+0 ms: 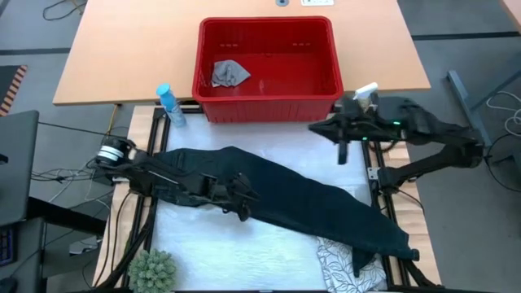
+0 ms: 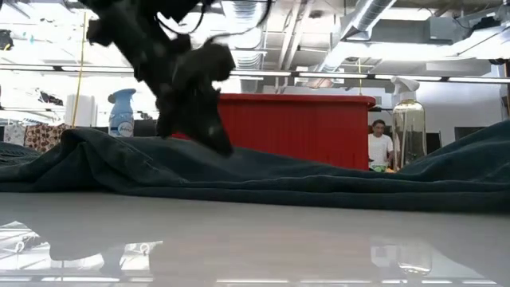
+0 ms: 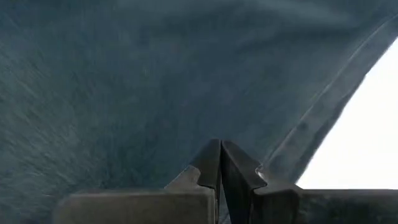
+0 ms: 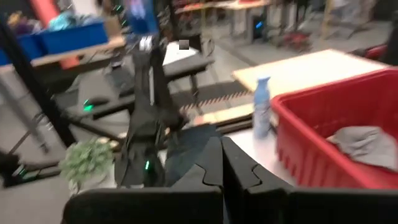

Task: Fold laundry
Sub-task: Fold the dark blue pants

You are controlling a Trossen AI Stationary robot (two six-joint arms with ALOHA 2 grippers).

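A glossy white tabletop (image 1: 236,240) sits inside a black frame, with a pale wooden table (image 1: 130,41) butted against its far edge and an open workshop with ceiling pipes and shelving visible beyond in the low view. The left gripper (image 1: 242,213) is moving just above the dark blue-black denim jeans (image 1: 326,207), its two fingers pressed together with no gap between them; the left wrist view shows the tips meeting above the denim, close to a stitched seam, though I cannot tell whether any cloth is pinched between them. The right gripper (image 1: 343,153) hangs above the table's far right corner, just beside the red plastic basket (image 1: 269,102), its fingers likewise closed together and holding nothing.

The jeans lie stretched out, with the long axis running diagonally from the table's far left to its near right corner, the near-right end tapering to a point at the frame. The fabric is heavy woven denim, rumpled into low ridges in the low view. A white cloth with grey leaf print (image 1: 342,264) lies flat at the near right corner, partly under the jeans' end. A small grey cloth (image 1: 229,73), soft and crumpled, rests inside the basket, which has slotted, ribbed walls. A light blue spray bottle (image 1: 169,104) stands left of the basket, and a small green plant (image 1: 153,270) sits at the near left corner.
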